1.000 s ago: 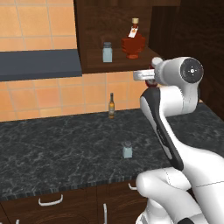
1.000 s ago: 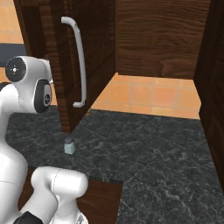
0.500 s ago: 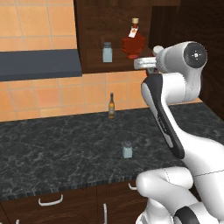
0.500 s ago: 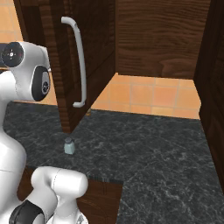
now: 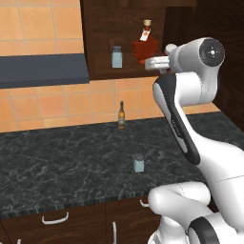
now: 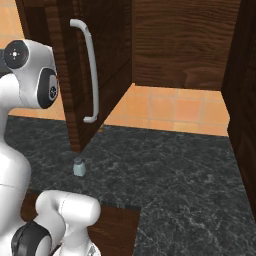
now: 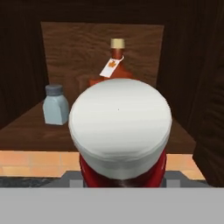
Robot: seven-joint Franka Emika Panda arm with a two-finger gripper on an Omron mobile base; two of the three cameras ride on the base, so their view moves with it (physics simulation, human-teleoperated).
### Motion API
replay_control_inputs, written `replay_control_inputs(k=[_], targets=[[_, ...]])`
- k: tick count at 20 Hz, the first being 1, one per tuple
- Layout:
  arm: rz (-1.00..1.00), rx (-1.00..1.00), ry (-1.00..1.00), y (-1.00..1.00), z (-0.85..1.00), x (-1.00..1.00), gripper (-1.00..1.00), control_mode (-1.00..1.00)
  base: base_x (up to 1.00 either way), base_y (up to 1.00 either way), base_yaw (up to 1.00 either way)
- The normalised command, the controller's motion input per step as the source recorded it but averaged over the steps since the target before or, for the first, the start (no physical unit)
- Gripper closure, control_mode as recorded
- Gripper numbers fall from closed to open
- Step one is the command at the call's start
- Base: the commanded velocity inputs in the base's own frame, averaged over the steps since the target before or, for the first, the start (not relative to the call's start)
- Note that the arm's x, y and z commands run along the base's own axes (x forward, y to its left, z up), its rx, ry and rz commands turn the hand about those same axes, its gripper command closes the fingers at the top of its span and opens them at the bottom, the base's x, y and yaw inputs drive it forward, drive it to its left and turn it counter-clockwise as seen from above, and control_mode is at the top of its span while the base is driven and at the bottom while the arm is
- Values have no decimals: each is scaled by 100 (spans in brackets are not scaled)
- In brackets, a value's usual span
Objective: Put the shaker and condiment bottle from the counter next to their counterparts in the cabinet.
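In the hand view the condiment bottle (image 7: 119,127), red with a broad white cap, sits right in front of the camera, and my gripper (image 5: 153,63) is shut on it. The hand hovers at the open cabinet (image 5: 101,28), level with its shelf (image 7: 26,131). On that shelf stand the counterparts: a pale blue-grey shaker (image 5: 116,56) (image 7: 56,105) and a wide red flask (image 5: 145,44) (image 7: 115,61) with a tan stopper. The shaker (image 5: 138,163) (image 6: 79,167) stands upright on the black counter (image 5: 57,162), apart from the arm.
A slim dark brown bottle (image 5: 121,116) stands at the back of the counter by the tiled wall. A dark grey hood (image 5: 43,70) juts out left of the cabinet. The open cabinet door (image 6: 60,75) with its white handle (image 6: 90,75) hangs beside my arm.
The arm has lifted the hand and the red bottle from below the cabinet up to shelf height, in front of the opening. The shaker on the counter has stayed put.
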Motion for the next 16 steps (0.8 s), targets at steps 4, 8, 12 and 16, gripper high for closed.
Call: replay_control_inputs(k=[4,8,12,16], targets=[[0,0,0,0,3,29,100,-100,0,0,0],[0,2,5,0,3,41,100,-100,0,0,0],[0,6,7,0,3,33,100,-100,0,0,0],[0,8,6,0,4,30,100,-100,0,0,0]])
